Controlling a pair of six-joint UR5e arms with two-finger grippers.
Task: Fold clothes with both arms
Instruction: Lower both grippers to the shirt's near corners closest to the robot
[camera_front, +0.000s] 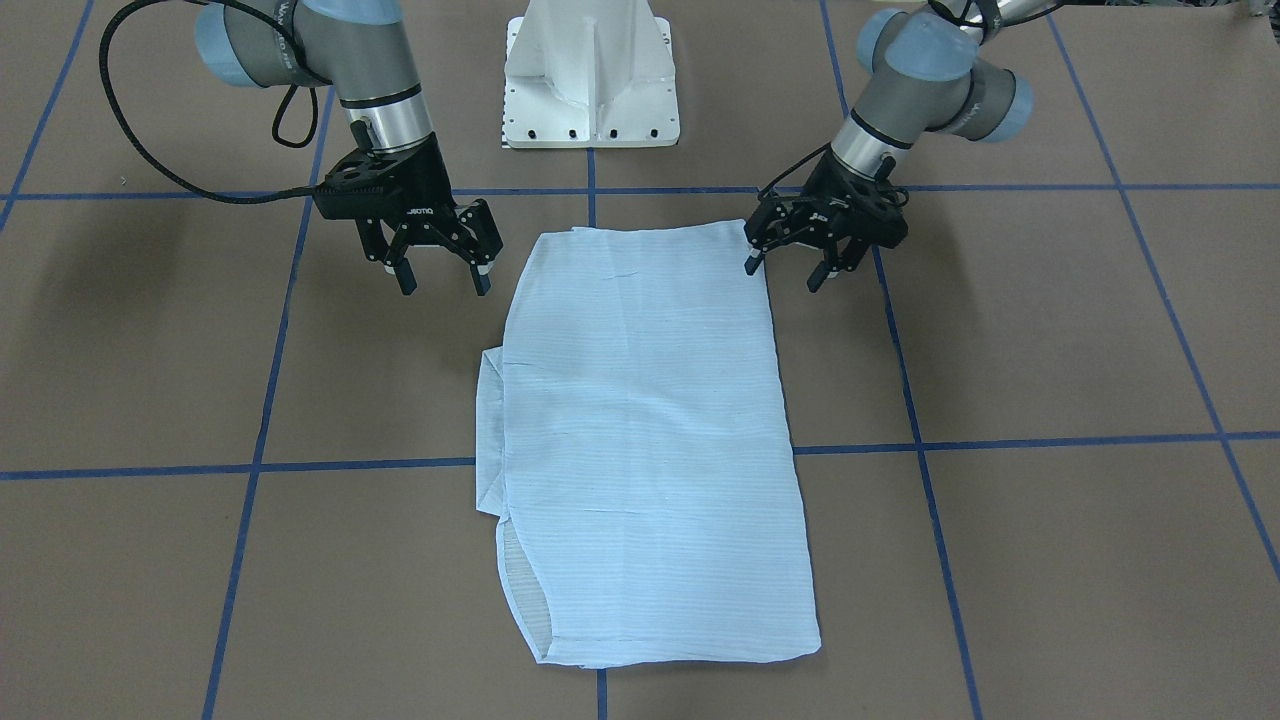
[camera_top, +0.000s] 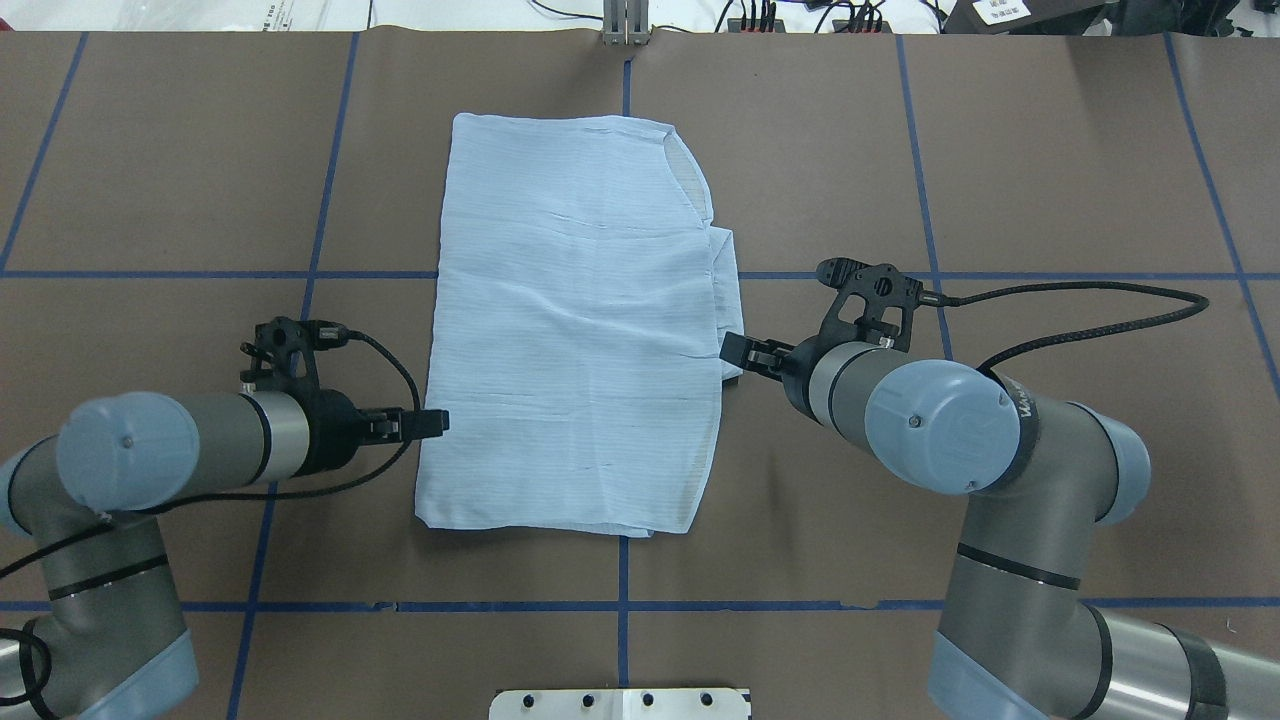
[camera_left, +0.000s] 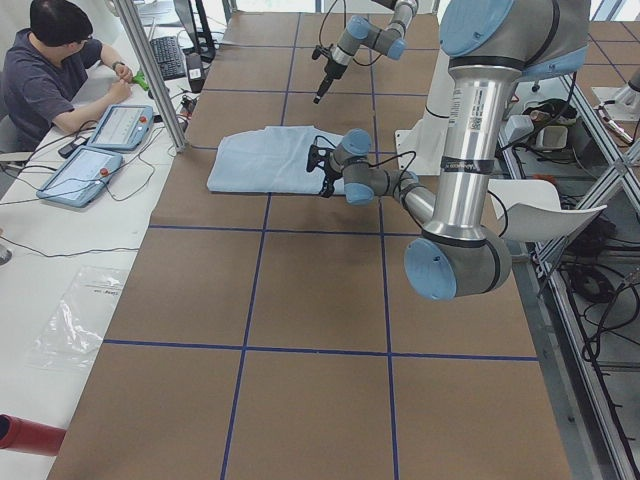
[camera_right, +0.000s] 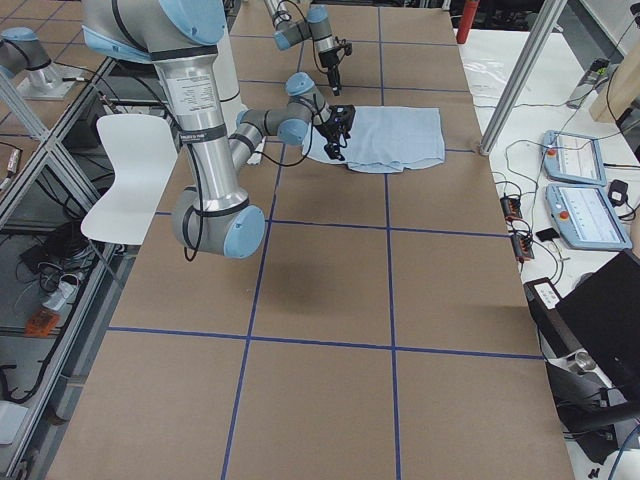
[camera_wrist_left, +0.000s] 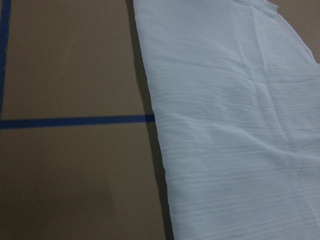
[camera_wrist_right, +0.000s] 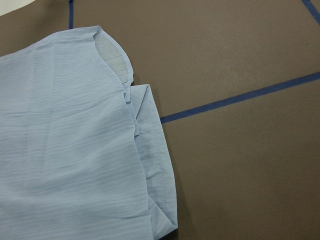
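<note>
The light-blue striped shirt (camera_front: 650, 440) lies folded into a long flat rectangle on the brown table, with a folded sleeve edge sticking out on one side (camera_top: 725, 270). It also shows in the left wrist view (camera_wrist_left: 235, 125) and the right wrist view (camera_wrist_right: 65, 150). My left gripper (camera_front: 783, 272) is open and empty, one fingertip at the shirt's side edge near the corner closest to the robot (camera_top: 430, 423). My right gripper (camera_front: 444, 283) is open and empty, held beside the opposite side edge, a little apart from the cloth (camera_top: 735, 350).
The white pedestal base (camera_front: 590, 80) stands just behind the shirt's near edge. Blue tape lines (camera_front: 1000, 442) grid the table. An operator (camera_left: 50, 70) sits with tablets (camera_left: 85, 170) at the far side. A white chair (camera_right: 130, 170) stands off the table's edge.
</note>
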